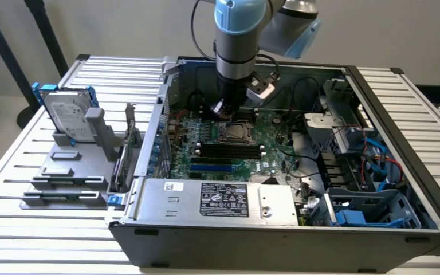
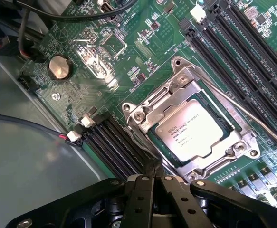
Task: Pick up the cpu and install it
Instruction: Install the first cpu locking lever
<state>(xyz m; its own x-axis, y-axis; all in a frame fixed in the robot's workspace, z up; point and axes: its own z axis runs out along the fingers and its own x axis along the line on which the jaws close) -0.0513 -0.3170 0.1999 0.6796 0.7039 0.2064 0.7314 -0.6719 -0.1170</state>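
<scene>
The cpu (image 2: 194, 131), a small square chip with a shiny silver top, lies flat in the metal-framed socket (image 2: 150, 107) on the green motherboard. In the exterior view the socket with the cpu (image 1: 232, 131) sits in the middle of the board inside the open computer case. My gripper (image 2: 153, 165) is shut, its black fingers pressed together with nothing seen between them. The tips are just beside the socket's edge, apart from the chip. From the exterior view my gripper (image 1: 222, 110) hangs straight down a little above the socket's far side.
A thin socket lever (image 2: 245, 113) runs past the socket. Black memory slots (image 1: 228, 150) and the power supply (image 1: 220, 198) lie nearer the case front. Cables and drive bays (image 1: 373, 160) crowd the exterior view's right. A hard drive with blue bracket (image 1: 69, 116) stands on grey fixtures outside.
</scene>
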